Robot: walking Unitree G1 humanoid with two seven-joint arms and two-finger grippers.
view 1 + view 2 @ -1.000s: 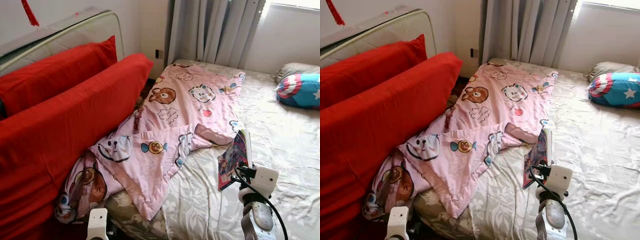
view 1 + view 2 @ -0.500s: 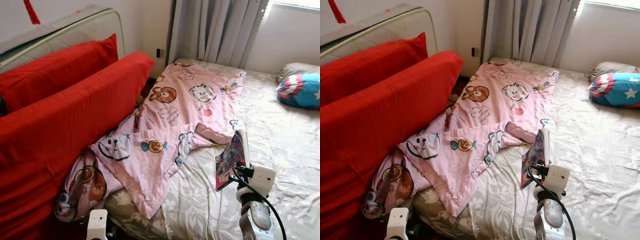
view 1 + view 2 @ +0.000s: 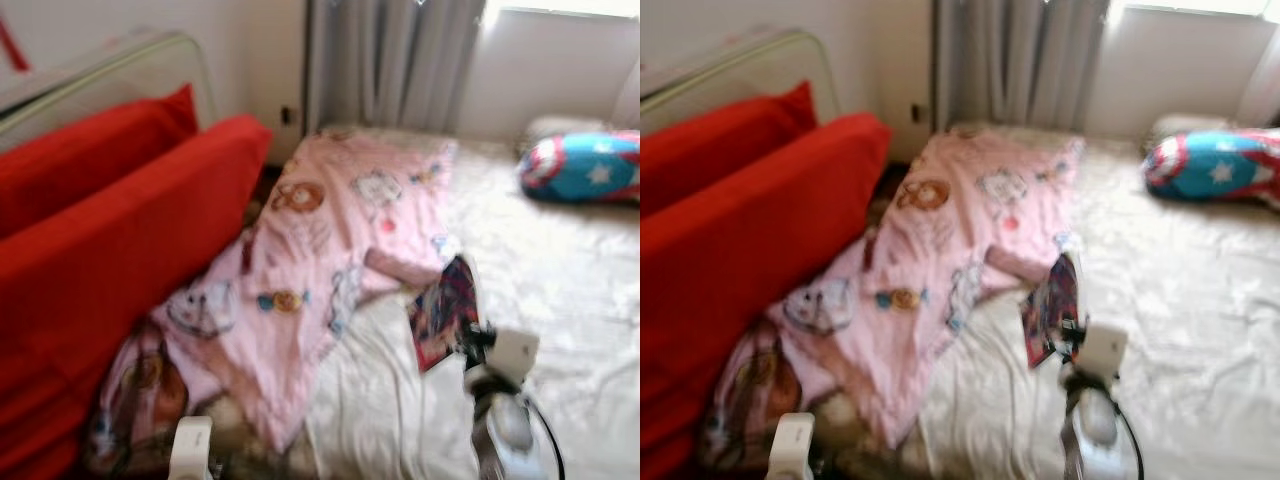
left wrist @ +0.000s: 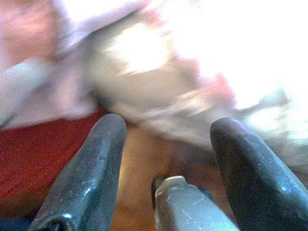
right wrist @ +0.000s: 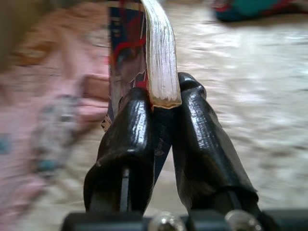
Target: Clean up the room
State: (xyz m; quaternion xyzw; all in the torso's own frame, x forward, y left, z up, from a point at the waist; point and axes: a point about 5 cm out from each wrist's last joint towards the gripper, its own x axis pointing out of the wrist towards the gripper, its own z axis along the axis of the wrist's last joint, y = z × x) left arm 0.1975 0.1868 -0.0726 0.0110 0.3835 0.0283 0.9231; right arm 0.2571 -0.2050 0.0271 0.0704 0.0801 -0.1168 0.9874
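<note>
The book (image 5: 144,53) stands on edge between the jaws of the right gripper (image 5: 163,103), which are closed on its lower end: one black finger presses the colourful cover, the other the far side, and the cream page edges rise straight up above the fingertips. In the head views the same book (image 3: 445,312) is held upright above the bed (image 3: 560,270), just beside the lower edge of the pink blanket (image 3: 330,240), with the right arm's silver wrist below it.

The right wrist view gives what the head views cannot: the grip itself, with the page block touching both fingers. The head views give the room instead. The pink blanket with cartoon animals lies along the bed's left side and spills down against two red cushions (image 3: 110,230) leaning at the bedside. A blue, red and white pillow (image 3: 585,168) lies well apart at the far right of the bed, under the window, with grey curtains (image 3: 390,60) behind.

The left gripper (image 4: 166,144) hangs low by the bed's corner, its jaws spread open with nothing between them; beyond them are blurred red fabric, pink cloth and pale bedding.

Both head views are blurred, so the blanket's pictures and the book's cover art cannot be made out clearly.
</note>
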